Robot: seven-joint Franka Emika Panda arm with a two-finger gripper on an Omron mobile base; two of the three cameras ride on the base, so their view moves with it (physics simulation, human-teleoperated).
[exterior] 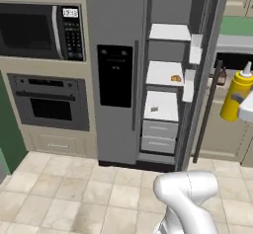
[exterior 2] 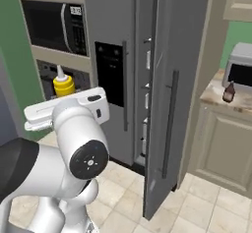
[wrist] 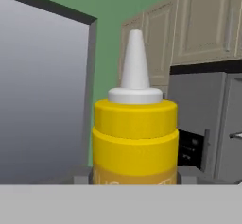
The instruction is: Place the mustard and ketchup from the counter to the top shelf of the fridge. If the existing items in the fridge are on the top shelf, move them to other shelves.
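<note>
Tool closed on mustard [exterior: 236, 96], carried upright in air beside open fridge [exterior: 163, 75], off the bench. Ketchup [exterior 2: 228, 91] not yet fetched, on bench [exterior 2: 216, 95] by toaster oven. Top shelf [exterior: 169, 31] bare; bun [exterior: 175, 78] on 2nd shelf, prob. the wedge [exterior: 154, 109] on 3rd. Left: shelve mustard, then ketchup.

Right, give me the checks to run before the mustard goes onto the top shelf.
1. Mustard gripped in the end effector: ok, off the counter and upright.
2. Fridge door open: ok.
3. Top shelf free of food: ok.
4. Bun on the middle shelf, slice on the lower one: ok, no move needed.
5. Ketchup waiting on the counter: ok.
6. Headroom above the top shelf for the bottle: cannot tell.
</note>
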